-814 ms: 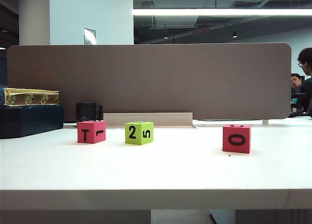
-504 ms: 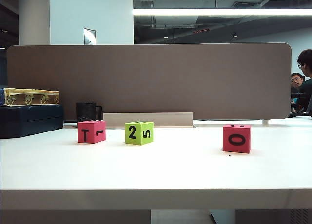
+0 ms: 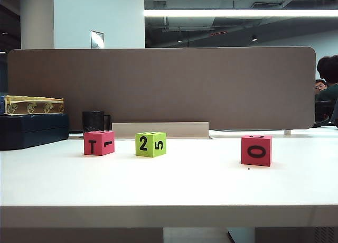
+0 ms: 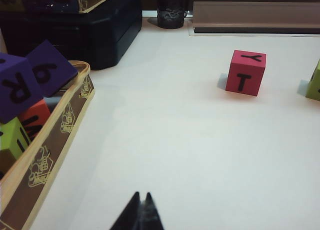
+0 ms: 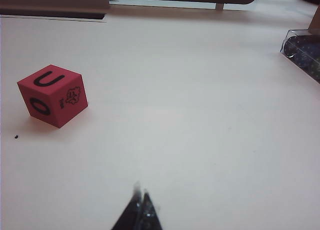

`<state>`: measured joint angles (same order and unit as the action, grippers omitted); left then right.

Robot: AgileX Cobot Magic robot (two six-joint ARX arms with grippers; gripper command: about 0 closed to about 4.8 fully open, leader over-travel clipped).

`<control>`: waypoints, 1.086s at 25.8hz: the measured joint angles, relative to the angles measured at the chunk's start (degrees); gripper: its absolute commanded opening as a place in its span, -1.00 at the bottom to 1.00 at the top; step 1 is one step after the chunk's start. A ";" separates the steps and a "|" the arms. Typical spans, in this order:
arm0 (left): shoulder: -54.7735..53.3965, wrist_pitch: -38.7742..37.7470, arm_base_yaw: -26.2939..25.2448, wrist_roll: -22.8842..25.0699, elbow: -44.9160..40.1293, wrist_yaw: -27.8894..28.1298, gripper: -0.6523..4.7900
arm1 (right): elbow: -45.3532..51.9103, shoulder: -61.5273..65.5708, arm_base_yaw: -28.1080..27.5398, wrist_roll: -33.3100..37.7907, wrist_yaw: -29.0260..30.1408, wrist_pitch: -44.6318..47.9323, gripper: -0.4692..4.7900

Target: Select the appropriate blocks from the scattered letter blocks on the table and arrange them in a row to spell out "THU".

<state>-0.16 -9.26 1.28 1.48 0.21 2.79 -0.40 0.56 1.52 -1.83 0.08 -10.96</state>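
Stock on the table (image 3: 174,185), as I read it from my station: one pinkish-red T block (image 3: 99,142) at the left, T facing front; one lime-green block (image 3: 150,144) just to its right, showing 2 and 5, no H visible on any face I can see; one pinkish-red U block (image 3: 256,150) well apart on the right, O facing front and U on top. A black mug (image 3: 95,121) stands behind the T block. Left gripper (image 4: 141,210) clenched on nothing, low over bare table short of the T block; right gripper (image 5: 141,206) likewise clenched and empty, near the U block. Step in hand, by my judgement: none begun. Next move calls for parting the jaws and approaching a block, likely turning the green one to find H.
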 measured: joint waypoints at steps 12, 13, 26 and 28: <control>0.00 0.00 0.00 0.00 0.00 0.00 -0.78 | 0.00 0.00 0.00 -0.02 0.00 0.00 -0.82; 0.00 0.00 0.00 0.00 0.00 0.00 -0.78 | 0.00 0.00 0.00 -0.02 0.00 -0.02 -0.82; 0.00 -0.02 0.00 -0.15 0.00 -3.10 -0.77 | 0.00 0.00 0.20 7.43 3.26 1.64 -0.82; 0.00 0.00 0.00 -2.64 0.00 -4.83 -0.77 | 0.00 0.00 0.20 13.33 8.31 4.24 -0.82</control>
<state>-0.16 -9.26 1.28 -1.17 0.21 -2.04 -0.40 0.56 1.72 11.51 8.38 -6.72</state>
